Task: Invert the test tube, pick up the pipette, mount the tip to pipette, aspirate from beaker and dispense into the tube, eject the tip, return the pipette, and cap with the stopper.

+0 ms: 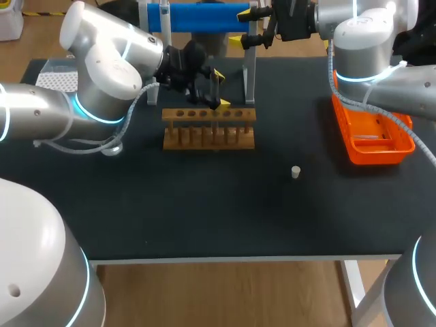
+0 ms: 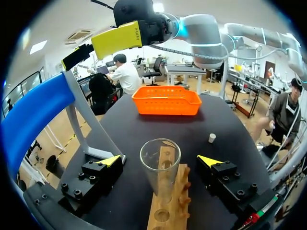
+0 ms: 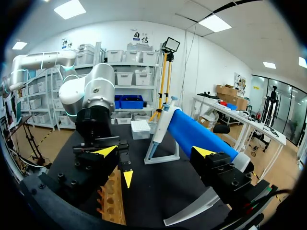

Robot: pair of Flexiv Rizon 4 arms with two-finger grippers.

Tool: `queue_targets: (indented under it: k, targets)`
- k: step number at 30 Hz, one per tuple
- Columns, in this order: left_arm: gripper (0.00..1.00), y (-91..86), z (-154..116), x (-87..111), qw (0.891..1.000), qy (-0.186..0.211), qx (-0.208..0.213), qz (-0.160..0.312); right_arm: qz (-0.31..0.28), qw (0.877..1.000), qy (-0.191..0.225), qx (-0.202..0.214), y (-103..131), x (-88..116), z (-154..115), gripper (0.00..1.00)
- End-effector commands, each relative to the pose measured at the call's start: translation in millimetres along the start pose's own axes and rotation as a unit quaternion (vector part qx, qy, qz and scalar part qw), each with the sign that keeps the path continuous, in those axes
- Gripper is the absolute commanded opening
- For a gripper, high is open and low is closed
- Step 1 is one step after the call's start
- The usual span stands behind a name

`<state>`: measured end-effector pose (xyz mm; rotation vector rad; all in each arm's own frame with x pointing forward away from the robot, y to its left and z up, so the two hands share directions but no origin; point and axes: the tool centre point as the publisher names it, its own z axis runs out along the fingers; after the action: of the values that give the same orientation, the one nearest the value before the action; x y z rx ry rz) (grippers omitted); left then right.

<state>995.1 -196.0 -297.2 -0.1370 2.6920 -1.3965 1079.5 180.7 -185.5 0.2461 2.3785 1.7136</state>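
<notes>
My left jaws are spread either side of the tube (image 2: 160, 167), which stands upright in the rack (image 2: 169, 211), untouched, so they look lined up to grab it. My right jaws are spread too, with the pipette (image 3: 162, 127) ahead on its stand (image 3: 165, 157).

Bright, even indoor light comes from ceiling panels (image 3: 71, 8) overhead. The black table (image 1: 204, 218) soaks it up, so shadows hardly show, even around the wooden rack (image 1: 208, 127). The white shells of the left arm (image 1: 109, 58) and right arm (image 1: 361, 34) carry a soft pale sheen, and cyan rings glow at their joints. The glass test tube (image 2: 160, 165) catches small glints along its rim. In both wrist views, straight lines bow outward toward the edges.
</notes>
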Motion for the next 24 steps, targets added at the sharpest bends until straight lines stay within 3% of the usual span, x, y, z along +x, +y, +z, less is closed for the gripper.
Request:
queue_targets:
  k: [1,13,24]
  targets:
    - [1.00,-0.1,-0.8,-0.8,1.000,0.002,-0.001,0.000,0.000,1.000,-0.002,0.000,0.1,1.1,-0.7,1.00]
    - [1.00,-0.1,-0.8,-0.8,1.000,0.002,-0.001,0.000,0.000,1.000,-0.002,0.000,0.1,1.1,-0.7,1.00]
    - [1.00,-0.1,-0.8,-0.8,1.000,0.002,-0.001,0.000,0.000,1.000,-0.025,0.005,-3.5,30.3,-75.0,1.00]
